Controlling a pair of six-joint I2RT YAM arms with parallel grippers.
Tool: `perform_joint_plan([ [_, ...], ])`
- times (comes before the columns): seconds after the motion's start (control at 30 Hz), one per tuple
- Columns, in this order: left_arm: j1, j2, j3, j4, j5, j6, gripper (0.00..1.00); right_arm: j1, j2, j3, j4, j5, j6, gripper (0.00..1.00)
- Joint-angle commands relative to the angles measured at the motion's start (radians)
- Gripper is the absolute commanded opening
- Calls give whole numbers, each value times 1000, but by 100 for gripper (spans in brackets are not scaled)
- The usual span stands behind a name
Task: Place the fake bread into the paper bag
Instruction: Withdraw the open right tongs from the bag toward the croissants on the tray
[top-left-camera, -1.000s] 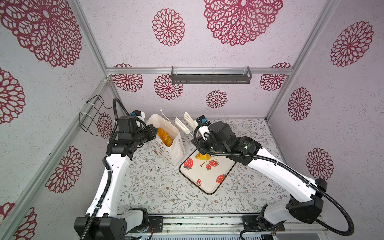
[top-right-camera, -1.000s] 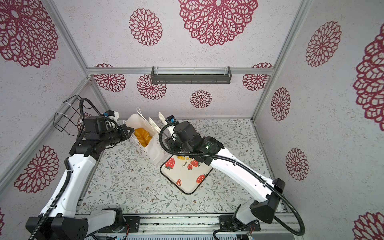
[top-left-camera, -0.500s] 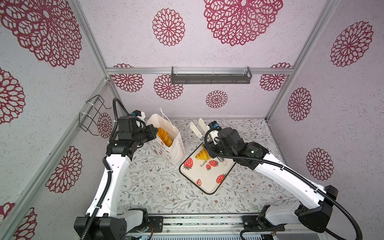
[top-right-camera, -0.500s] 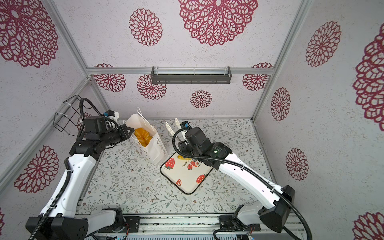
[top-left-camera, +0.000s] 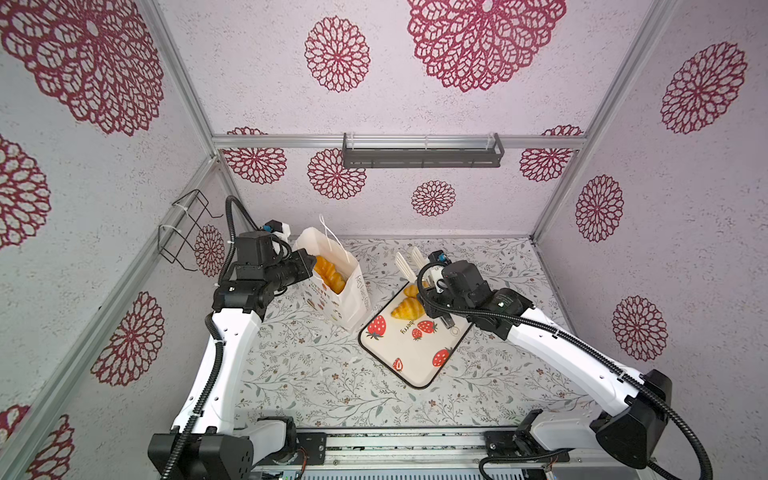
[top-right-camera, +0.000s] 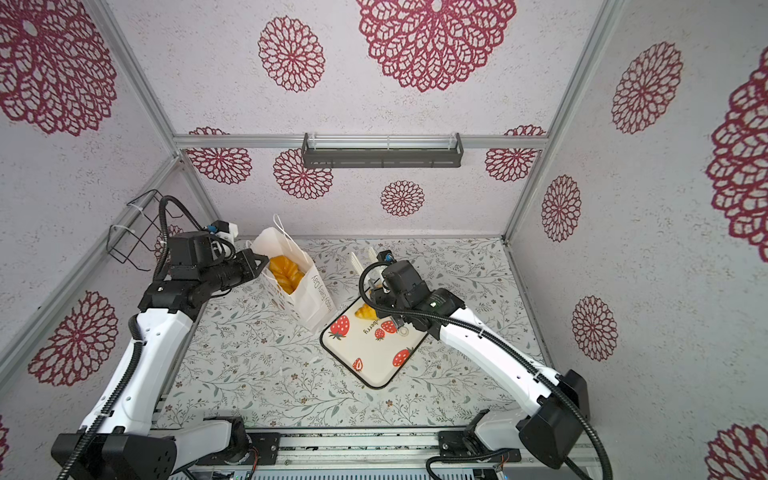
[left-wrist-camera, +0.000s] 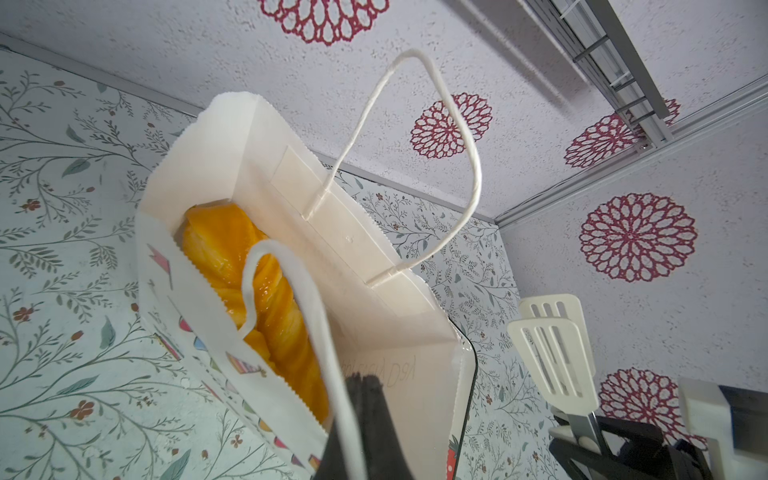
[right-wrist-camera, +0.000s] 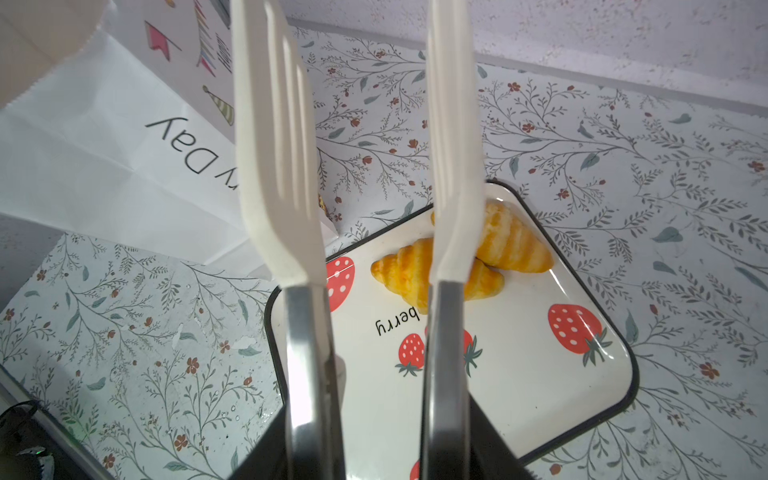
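Left fingers (left-wrist-camera: 374, 415): clenched on handle of the paper bag (top-left-camera: 349, 299).
Right fingers (right-wrist-camera: 490, 451): I grasp white tongs (right-wrist-camera: 274, 166), blades apart.
Fake bread (top-left-camera: 328, 272): some bagged, two on tray (top-left-camera: 415, 353).

Place: I worked in a robot test booth, dressed up like a home kitchen.
Shell: a bare metal frame (top-left-camera: 282, 142) held flat walls (top-left-camera: 415, 104) papered with red flower medallions.
Floor: the table (top-left-camera: 311, 365) wore a leaf-print cover.
Fittings: a grey shelf (top-left-camera: 422, 156) hung on the back wall, a wire basket (top-left-camera: 187, 232) on the side one.
Mount: my arms (top-left-camera: 561, 345) stood on a rail (top-left-camera: 395, 446) at the front edge.
Props: glossy bread (top-left-camera: 328, 274) sat in a bag (top-left-camera: 349, 299), with a strawberry tray (top-left-camera: 411, 353) beside it.
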Motion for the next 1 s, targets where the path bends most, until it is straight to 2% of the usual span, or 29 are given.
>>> perform_joint_plan([
  [0.0, 7, -8, 1, 20, -3, 9, 0, -30, -48, -20, 77, -33, 42, 35],
  [0.97, 7, -1, -9, 33, 8, 3, 0, -235, -97, -367, 176, -195, 157, 35],
])
